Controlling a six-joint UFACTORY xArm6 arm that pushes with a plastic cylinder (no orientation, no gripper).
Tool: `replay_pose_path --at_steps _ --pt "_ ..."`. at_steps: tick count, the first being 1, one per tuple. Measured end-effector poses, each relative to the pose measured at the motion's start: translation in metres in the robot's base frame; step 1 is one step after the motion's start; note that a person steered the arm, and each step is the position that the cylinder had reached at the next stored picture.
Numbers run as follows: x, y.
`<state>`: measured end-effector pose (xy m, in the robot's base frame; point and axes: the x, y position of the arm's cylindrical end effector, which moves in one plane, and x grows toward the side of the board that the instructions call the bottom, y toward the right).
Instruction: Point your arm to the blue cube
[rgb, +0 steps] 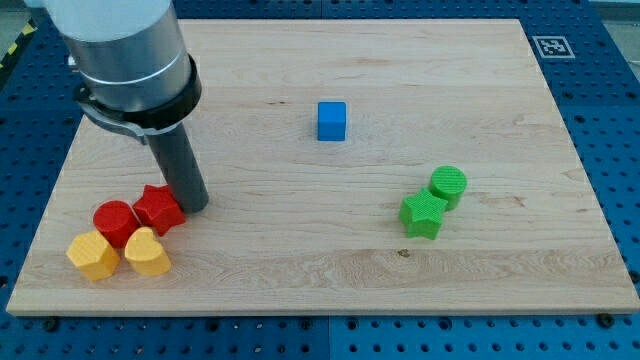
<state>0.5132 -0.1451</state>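
Observation:
The blue cube (332, 121) sits on the wooden board (300, 60) a little above the view's middle. My tip (193, 206) rests on the board at the view's left, far to the left of and below the blue cube. It touches or nearly touches the right side of a red star block (158, 208).
A red cylinder (115, 221) lies left of the red star. A yellow hexagon (92, 255) and a yellow heart (147, 251) lie below them. A green cylinder (448, 186) and a green star (423, 214) sit at the right. A marker tag (551, 46) is at the board's top right corner.

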Motion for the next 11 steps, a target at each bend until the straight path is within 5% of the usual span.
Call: replay_pose_path --at_steps 3,7,11 --pt "-0.048 0.115" --pt "-0.059 0.107" --pt "-0.132 0.098"
